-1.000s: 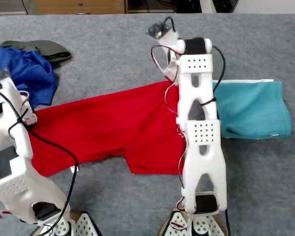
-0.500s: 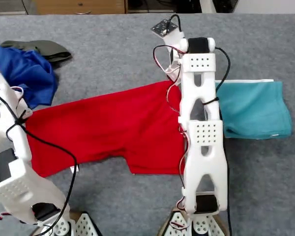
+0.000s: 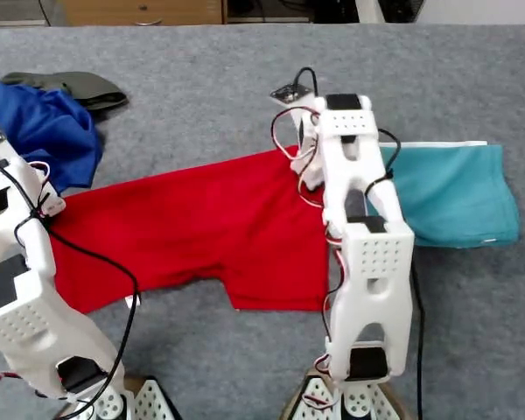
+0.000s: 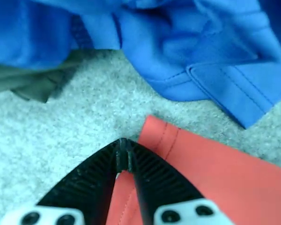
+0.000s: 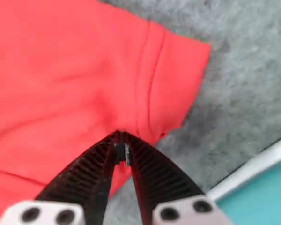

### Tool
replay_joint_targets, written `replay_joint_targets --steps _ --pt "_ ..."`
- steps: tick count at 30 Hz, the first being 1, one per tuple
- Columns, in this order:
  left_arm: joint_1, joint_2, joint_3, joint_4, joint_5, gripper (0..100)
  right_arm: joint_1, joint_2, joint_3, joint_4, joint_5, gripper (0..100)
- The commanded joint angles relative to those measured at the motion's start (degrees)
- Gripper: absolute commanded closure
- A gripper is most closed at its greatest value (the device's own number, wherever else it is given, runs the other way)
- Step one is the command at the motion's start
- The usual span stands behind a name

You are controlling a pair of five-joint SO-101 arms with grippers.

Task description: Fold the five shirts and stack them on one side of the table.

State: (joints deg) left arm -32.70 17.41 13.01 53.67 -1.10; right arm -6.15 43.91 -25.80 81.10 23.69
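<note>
Here, the red shirt [image 3: 192, 227] is spread flat across the middle of the grey table [image 3: 201, 79], running from 9 o'clock to 3 o'clock in the high view.

Its 9 o'clock end is met by the left gripper [image 4: 123, 157], whose jaws are pressed together at the tips. A hemmed corner of red cloth is seen just beyond the tips, and more red shows between the two black fingers behind them, so the hem is judged to be pinched.

At the shirt's 1 o'clock corner the right gripper [image 5: 121, 151] is set down on a sleeve. Its jaws are likewise closed, and creases in the red cloth are drawn in toward the tips. The sleeve's stitched hem lies just past them.

The left arm [image 3: 17, 297] is raised from its base at 7 o'clock and leaned toward 11 o'clock. The right arm [image 3: 367, 262] is stretched from its base at 6 o'clock toward 12 o'clock across the shirt's 3 o'clock end, with the wrist bent downward.

A crumpled blue shirt [image 3: 44, 131] is found at 10 o'clock, near the red corner with a strip of table between. A dark olive garment [image 3: 79, 87] lies touching it. At 3 o'clock a folded teal shirt [image 3: 451, 197] is laid just beside the right arm, with a white cloth edge [image 3: 437, 143] along its far side.
</note>
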Motion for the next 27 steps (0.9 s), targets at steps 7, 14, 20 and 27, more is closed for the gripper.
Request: replay_joint_targets --steps 7,14,20,27 --pt "0.26 -0.22 -1.85 -1.76 2.02 98 5.58 -3.03 -1.27 -4.75 0.09 99.6" --pt "0.18 -3.82 -4.75 3.08 1.85 98 0.75 -10.15 -8.92 6.68 1.67 99.6" --pt "0.26 -15.6 -3.87 8.26 -1.32 98 -3.38 -19.47 -9.01 16.79 6.42 99.6" --pt "0.09 -32.31 9.49 7.3 -5.71 98 -2.77 -33.54 1.89 20.57 19.08 99.6"
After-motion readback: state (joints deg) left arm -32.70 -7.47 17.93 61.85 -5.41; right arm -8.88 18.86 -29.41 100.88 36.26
